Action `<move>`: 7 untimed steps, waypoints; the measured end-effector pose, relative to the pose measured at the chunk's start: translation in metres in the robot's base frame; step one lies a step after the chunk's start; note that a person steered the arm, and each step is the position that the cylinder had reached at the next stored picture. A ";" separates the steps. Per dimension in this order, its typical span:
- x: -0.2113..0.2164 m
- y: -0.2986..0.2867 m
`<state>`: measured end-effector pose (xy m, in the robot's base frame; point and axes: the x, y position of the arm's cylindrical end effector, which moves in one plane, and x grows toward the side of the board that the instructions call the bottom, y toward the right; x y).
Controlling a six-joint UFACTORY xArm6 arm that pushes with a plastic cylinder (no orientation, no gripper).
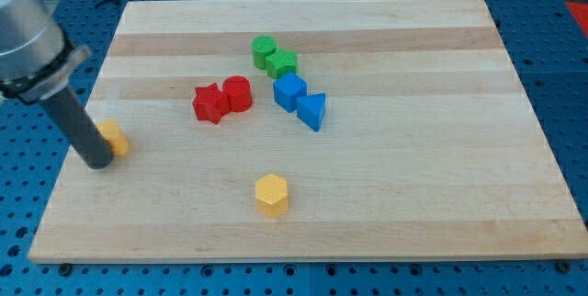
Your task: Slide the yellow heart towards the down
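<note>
A small yellow block (114,137) lies near the board's left edge, partly hidden by my rod; its shape cannot be made out fully, it may be the heart. My tip (96,160) rests on the board right against this block's left side. A yellow hexagon (272,194) lies toward the view's bottom, near the middle.
A red star (210,104) and red cylinder (238,93) touch left of centre. A green cylinder (264,51) and green star (283,62) sit above a blue cube (289,91) and blue triangle (312,110). The wooden board (441,167) ends at the left just beyond my tip.
</note>
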<state>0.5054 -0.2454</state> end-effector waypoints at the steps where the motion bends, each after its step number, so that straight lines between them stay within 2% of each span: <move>1: 0.000 -0.015; 2: -0.004 -0.058; 7: -0.022 -0.059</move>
<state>0.4837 -0.3048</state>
